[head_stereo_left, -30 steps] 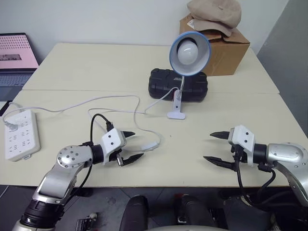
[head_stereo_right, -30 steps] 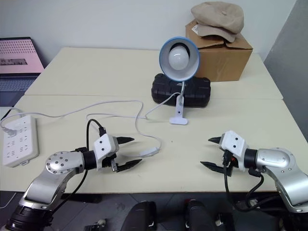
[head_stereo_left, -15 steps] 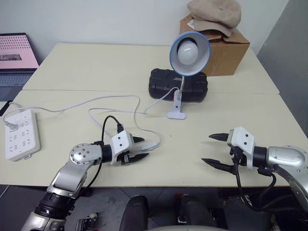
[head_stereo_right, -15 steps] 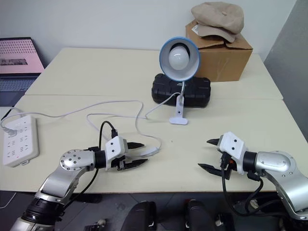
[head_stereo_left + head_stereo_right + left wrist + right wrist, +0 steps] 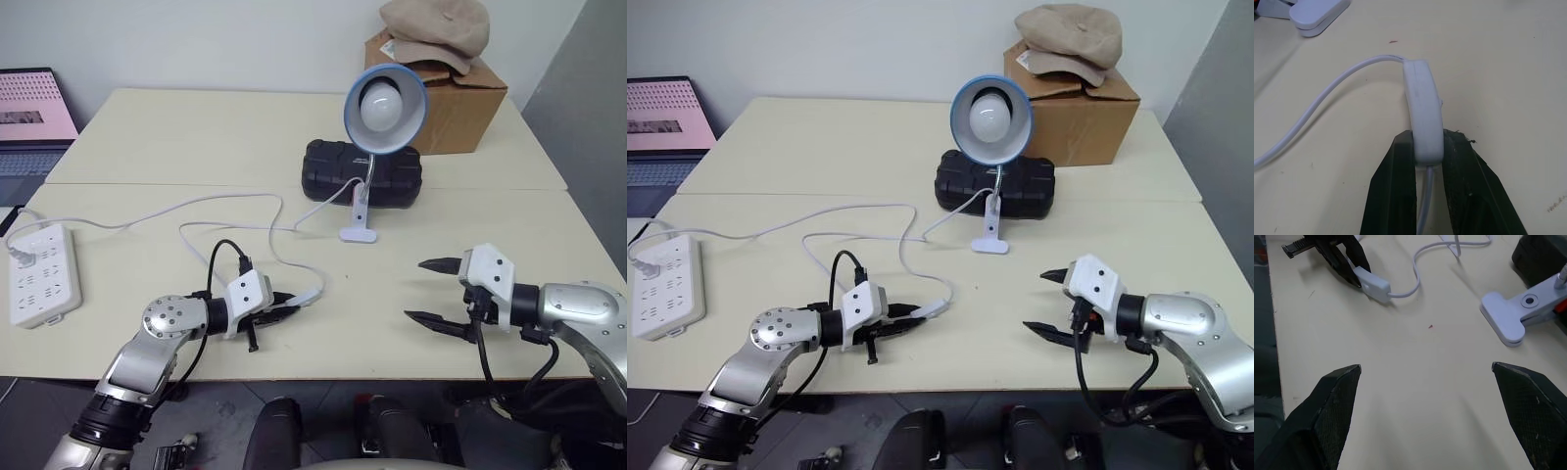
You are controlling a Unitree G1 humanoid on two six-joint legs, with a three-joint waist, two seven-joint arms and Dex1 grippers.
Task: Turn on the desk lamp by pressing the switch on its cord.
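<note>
While the left gripper (image 5: 286, 311) lies low over the near table edge, it's clamped on the switch (image 5: 1424, 115). Right gripper (image 5: 431, 291) hovers near right, fingers spread wide, holding nothing

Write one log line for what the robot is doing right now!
left gripper: shut on switch | right gripper: open, above table | desk lamp: unlit

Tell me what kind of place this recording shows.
Probably an office or lab workspace: pale tables pushed together, a laptop at one edge, a power strip and a cardboard box with a cap on top. The left gripper pinches the switch of a desk lamp.
</note>
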